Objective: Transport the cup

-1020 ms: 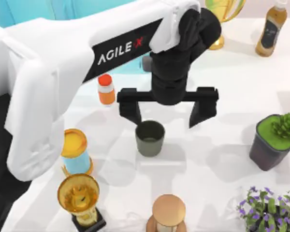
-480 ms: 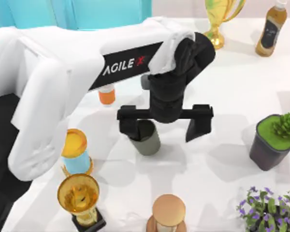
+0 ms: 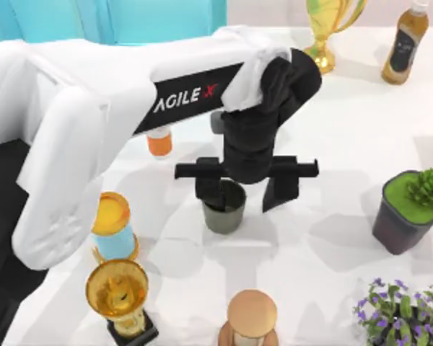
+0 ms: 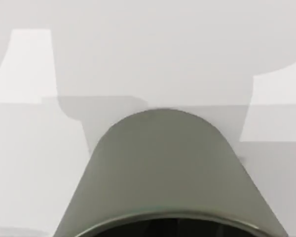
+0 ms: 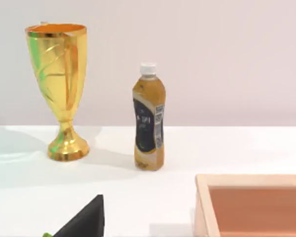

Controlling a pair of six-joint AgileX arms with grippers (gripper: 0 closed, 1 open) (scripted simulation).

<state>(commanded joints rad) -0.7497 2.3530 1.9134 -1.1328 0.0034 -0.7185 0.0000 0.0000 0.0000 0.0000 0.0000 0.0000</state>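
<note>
None of the carrying is done as I judge it: the cup [image 3: 224, 207] stands mid-table with my left gripper [image 3: 247, 189] spread open astride its rim, one finger inside, one outside, so closing, lifting and moving remain.

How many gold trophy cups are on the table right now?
2. One gold trophy stands at the table's far edge, beside the tea bottle. The other trophy stands on a black base at the near left. The left arm could hide more.
</note>
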